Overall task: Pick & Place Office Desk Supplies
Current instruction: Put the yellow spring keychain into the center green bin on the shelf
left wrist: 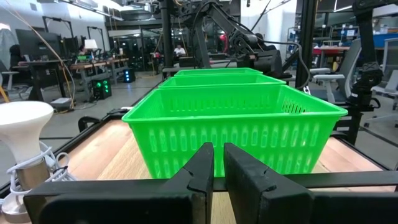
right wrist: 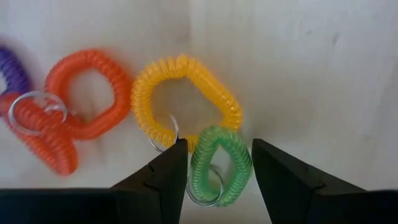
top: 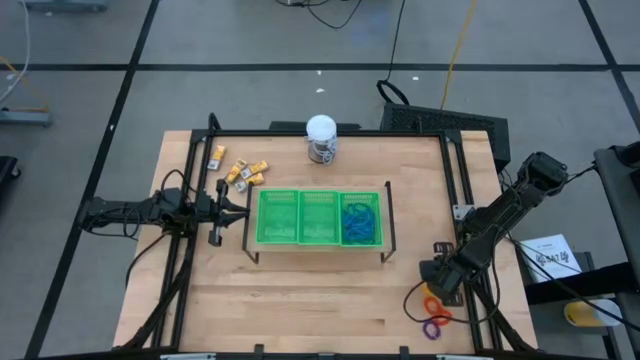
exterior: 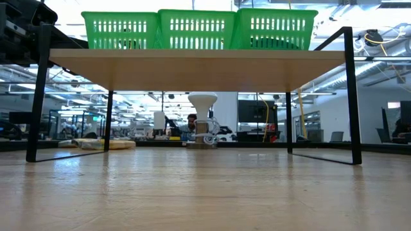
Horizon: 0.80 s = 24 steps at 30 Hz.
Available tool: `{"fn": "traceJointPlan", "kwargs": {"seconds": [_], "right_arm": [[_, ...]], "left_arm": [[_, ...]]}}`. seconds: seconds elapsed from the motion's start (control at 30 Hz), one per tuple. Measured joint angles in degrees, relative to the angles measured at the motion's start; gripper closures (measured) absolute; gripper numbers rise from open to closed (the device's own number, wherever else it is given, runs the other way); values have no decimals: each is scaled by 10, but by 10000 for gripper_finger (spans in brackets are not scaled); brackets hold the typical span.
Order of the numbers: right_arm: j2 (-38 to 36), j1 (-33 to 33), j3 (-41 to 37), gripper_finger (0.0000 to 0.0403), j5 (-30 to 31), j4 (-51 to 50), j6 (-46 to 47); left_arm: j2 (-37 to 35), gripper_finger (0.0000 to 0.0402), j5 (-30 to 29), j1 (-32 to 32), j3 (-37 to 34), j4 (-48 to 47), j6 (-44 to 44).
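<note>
Green coiled plastic ring [right wrist: 219, 165] between spread fingers of right claw [right wrist: 219, 163], near tabletop's [top: 300, 290] front right corner, yellow coiled ring [right wrist: 186, 99] touching it, left claw [left wrist: 214, 163] pressed together at left edge.

Tray [top: 319, 217] on a raised shelf [exterior: 192, 69] at tabletop [top: 300, 300] centre; loops [top: 361, 222] in its right-hand compartment. Jar [top: 321, 139] behind, near the far edge. Blocky pieces [top: 240, 170] toward the far left corner. Rings [top: 434, 315] at the near right corner, right gripper [right wrist: 214, 163] straddling one ring [right wrist: 219, 165]. Left gripper [top: 246, 211] just beside the tray's left end.
</note>
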Motion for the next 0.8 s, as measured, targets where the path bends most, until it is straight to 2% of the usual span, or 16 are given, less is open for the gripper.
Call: {"fn": "traceJointPlan", "kwargs": {"seconds": [0.7,0.8], "right_arm": [[0,-23,0,234,-27,14,-23],[0,-26,0,234,-53,11,-24]], "left_arm": [[0,357,0,0,0,0,0],[0,357,0,0,0,0,0]]}}
